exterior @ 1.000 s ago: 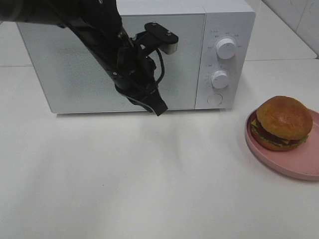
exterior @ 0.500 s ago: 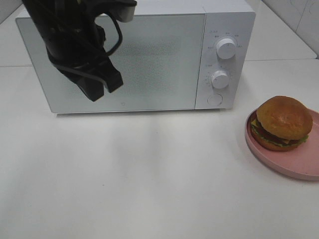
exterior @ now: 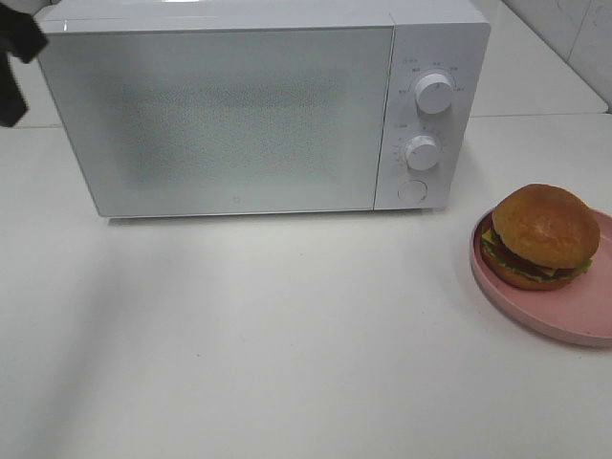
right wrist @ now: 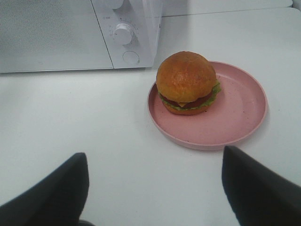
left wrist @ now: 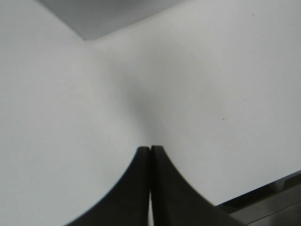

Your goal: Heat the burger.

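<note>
Right wrist view: burger point(right wrist: 187, 83) sits on pink plate point(right wrist: 235, 123), jaws spread wide (left gripper point(left wrist: 150, 149) clenched, holding nothing).

white table point(exterior: 287, 344), possibly tiled wall point(exterior: 574, 29)

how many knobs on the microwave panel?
2. Upper knob near the top of the microwave control panel, lower knob right below it. Under those sits a round button, flat, not a knob. None appear hidden.
</note>
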`<state>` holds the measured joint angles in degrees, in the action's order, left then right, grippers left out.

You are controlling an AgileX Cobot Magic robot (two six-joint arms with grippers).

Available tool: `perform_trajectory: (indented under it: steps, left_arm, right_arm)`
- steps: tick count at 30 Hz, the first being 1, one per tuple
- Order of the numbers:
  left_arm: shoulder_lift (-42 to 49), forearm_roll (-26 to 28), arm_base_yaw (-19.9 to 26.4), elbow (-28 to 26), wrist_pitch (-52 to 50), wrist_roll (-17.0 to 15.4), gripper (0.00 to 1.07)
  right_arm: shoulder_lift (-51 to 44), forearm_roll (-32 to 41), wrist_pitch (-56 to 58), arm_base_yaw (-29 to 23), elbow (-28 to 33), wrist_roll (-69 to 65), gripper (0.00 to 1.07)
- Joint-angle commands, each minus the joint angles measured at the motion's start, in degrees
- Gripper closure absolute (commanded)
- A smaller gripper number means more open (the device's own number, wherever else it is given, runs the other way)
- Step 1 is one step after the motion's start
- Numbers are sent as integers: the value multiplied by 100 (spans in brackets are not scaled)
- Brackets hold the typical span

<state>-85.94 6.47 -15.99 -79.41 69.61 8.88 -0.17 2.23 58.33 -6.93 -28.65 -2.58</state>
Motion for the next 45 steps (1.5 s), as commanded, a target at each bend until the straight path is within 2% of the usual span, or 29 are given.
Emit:
perform_trajectory:
  steps: [1,3,4,6,9,11,12,14,15,17,18,20,23,25,27,28,31,33,37,45]
  left_arm:
    - [372,92,327,321,229,-166,106]
    - [819,74,567,733,143,-309,106]
    - [819,74,567,733,143,-309,106]
    - [1524,34,607,1364,57,-367,106]
    - [1719,34,607,1547,23,-367,106]
    - [2298,34,607,2063,-149,-481,106]
    - [2298,34,607,2063,-149,-481,106]
    - [3140,34,607,2802,-384,-602,106]
    - [3140,34,607,2802,-384,-602,106]
    - [3770,34,607,3312,-498,-602,106]
    - [3770,34,607,3312,-498,-602,106]
    - [4406,34,607,3764,-579,-602,106]
    - [4589,34,607,3908,-590,-596,106]
    - [5500,57,607,4406,-722,-573,106]
    - [5684,74,607,4503,-745,-567,106]
    - [6136,74,607,4721,-819,-556,106]
    - [6314,74,607,4813,-854,-556,106]
    - [7093,52,607,5059,-991,-510,106]
    - [7546,57,607,5053,-991,-487,106]
    - [8394,155,607,5053,-985,-172,106]
  right_arm:
    - [-160,-11,-80,40,17,74,34]
    - [-160,-11,-80,40,17,74,34]
    - [-160,-11,-80,40,17,74,34]
    - [-160,-11,-80,40,17,74,34]
    - [-160,-11,-80,40,17,74,34]
    - [-160,-11,-80,40,17,74,34]
    - [-160,-11,-80,40,17,74,34]
    - [-160,-11,-80,40,17,74,34]
    - [-160,-11,-80,40,17,74,34]
    - [-160,-11,-80,40,17,74,34]
    - [-160,-11,-80,40,17,74,34]
    - [-160,-11,-80,40,17,74,34]
    - [-160,-11,-80,40,17,74,34]
    - [-160,-11,-80,40,17,74,34]
    - [-160,-11,-80,40,17,74,34]
    - [-160,-11,-80,40,17,74,34]
    - [-160,-11,-80,40,17,74,34]
    - [-160,-11,-80,40,17,74,34]
    - [-160,-11,-80,40,17,74,34]
    - [-160,-11,-86,40,17,74,34]
